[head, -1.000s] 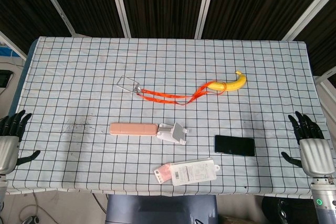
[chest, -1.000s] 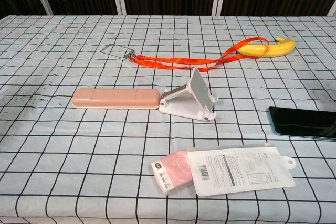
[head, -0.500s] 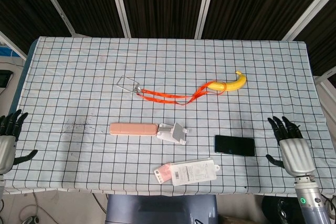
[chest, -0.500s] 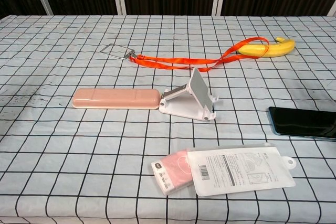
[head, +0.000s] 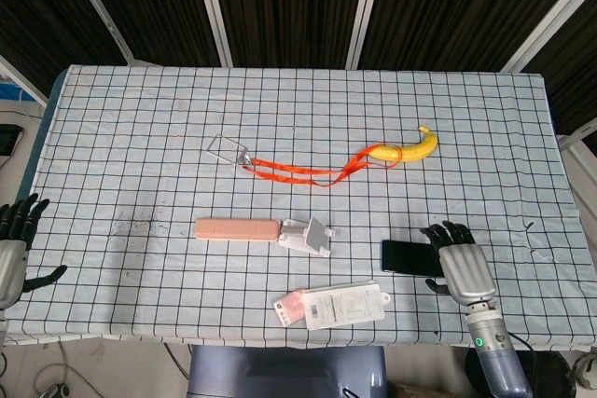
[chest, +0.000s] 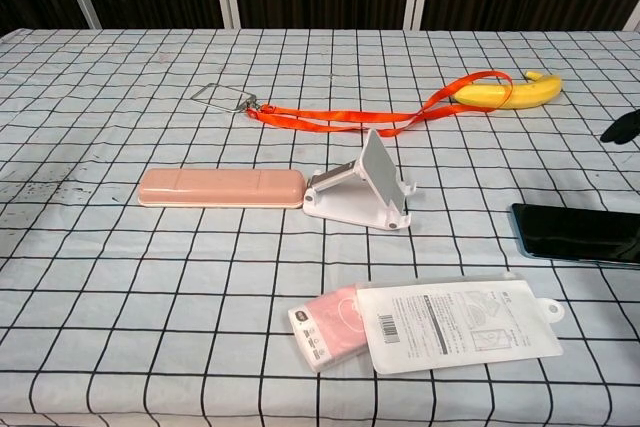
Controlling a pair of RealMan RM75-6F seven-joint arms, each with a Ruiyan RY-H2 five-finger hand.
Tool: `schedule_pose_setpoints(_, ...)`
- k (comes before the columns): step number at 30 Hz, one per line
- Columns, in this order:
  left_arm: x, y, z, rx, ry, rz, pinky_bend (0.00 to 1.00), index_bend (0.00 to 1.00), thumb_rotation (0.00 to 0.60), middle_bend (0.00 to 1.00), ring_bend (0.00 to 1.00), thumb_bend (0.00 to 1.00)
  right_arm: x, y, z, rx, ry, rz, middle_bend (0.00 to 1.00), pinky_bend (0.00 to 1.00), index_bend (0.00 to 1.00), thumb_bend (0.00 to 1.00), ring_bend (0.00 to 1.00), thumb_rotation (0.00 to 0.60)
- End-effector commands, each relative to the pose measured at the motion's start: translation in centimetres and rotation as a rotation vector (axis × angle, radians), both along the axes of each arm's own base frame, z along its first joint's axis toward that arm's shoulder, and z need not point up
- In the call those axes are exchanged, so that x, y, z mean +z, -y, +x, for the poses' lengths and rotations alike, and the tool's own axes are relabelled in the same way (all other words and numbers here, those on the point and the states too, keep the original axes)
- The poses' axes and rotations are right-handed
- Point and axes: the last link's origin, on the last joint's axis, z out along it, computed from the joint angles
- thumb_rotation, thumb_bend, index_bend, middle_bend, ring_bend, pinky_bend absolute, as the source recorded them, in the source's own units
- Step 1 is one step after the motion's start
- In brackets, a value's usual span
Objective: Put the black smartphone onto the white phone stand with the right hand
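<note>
Right robot hand (head: 460, 263) moved over smartphone (head: 407, 255)

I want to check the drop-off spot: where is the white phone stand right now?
In the head view the white phone stand sits near the table's front centre, touching the pink case's right end, left of the black smartphone.

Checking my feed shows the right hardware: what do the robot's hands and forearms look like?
Right hand: black jointed fingers on a pale grey, boxy palm shell; grey cylindrical wrist with a small green ring light. Left hand: same black fingers and grey shell, cut off at the frame edge. Cables visible below the table's front edge.
</note>
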Motion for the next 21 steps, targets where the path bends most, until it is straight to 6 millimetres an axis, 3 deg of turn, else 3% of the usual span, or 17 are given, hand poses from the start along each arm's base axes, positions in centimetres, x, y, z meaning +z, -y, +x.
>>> schedule_pose_setpoints(1, 0.0, 0.0, 0.0, -0.001, 0.002, -0.003, 0.00, 0.00, 0.600, 0.00, 0.00, 0.00, -0.8, 0.5, 0.0, -0.012, -0.006, 0.007, 0.26, 0.18, 0.27, 0.19, 0.16, 0.600)
schedule_pose_setpoints(21, 0.0, -0.2, -0.1, 0.012, 0.016, -0.003, 0.00, 0.00, 0.600, 0.00, 0.00, 0.00, -3.1, 2.5, -0.1, -0.135, 0.017, 0.059, 0.26, 0.18, 0.29, 0.19, 0.17, 0.600)
